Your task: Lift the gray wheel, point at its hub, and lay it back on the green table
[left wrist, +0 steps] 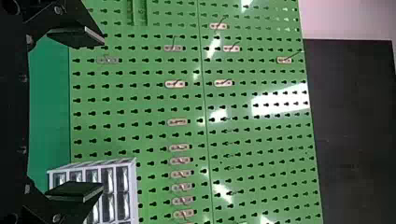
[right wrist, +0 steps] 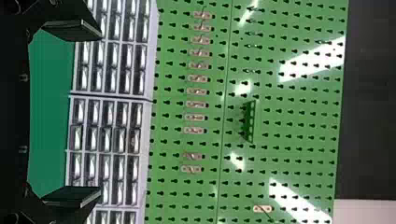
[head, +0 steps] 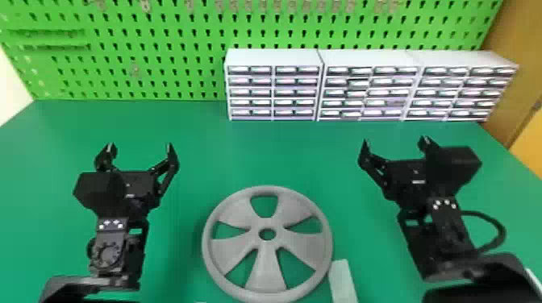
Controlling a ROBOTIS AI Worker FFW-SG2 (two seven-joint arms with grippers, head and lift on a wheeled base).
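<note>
Has left gripper (head: pixel 139 146) center left, right gripper (head: pixel 395 142) center right, both wide open, empty, with gray wheel (head: pixel 265 270) bottom center.

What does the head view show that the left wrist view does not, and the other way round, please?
Head view: the gray wheel lying on the table, a pale strip beside it, and the right gripper, open.
Left wrist view: a black panel past the pegboard's edge, and bright reflections on the board.
Both: the left gripper, open, the green table, the green pegboard and white drawer units.
</note>
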